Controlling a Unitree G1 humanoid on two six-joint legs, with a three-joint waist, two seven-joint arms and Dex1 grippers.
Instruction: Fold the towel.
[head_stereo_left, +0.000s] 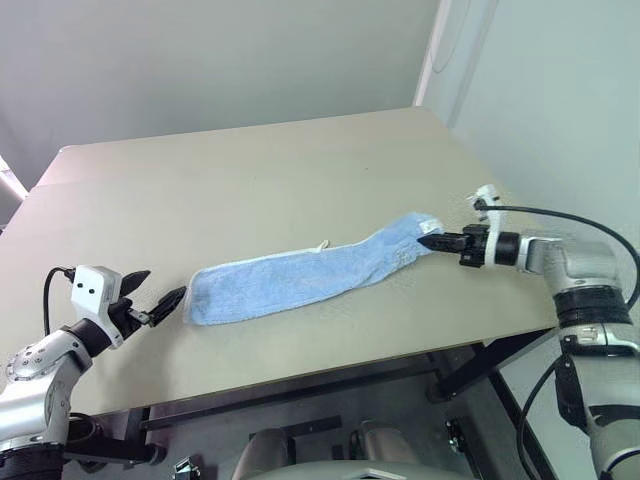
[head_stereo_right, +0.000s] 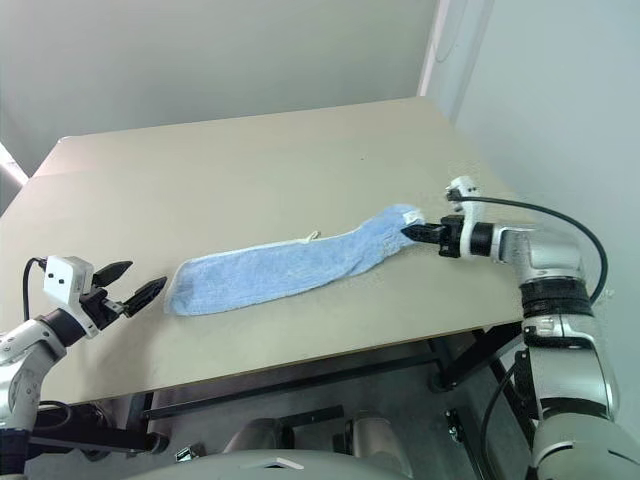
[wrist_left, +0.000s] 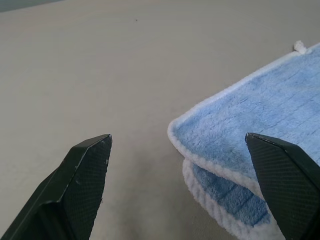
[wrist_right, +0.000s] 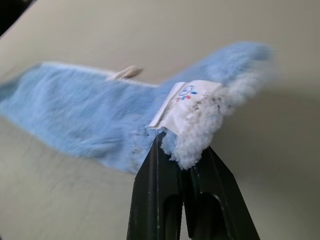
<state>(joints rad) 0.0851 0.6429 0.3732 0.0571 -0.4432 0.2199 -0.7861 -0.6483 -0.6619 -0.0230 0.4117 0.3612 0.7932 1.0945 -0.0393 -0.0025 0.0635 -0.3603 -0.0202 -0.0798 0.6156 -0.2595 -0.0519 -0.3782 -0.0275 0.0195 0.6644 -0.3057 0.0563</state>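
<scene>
If the right gripper (head_stereo_left: 432, 241), pinched tight on the towel (head_stereo_left: 300, 280), tugs too hard, the corner could slip out while the left gripper (head_stereo_left: 160, 296) waits wide open, holding nothing.

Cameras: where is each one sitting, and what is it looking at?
Left eye view, right eye view: on the head, looking down at the table, the towel and both arms.
Left wrist view: on the left arm, facing the towel's doubled end between the open left claw.
Right wrist view: on the right arm, facing the right claw, shut on the towel by its tag.
All share the towel.
</scene>
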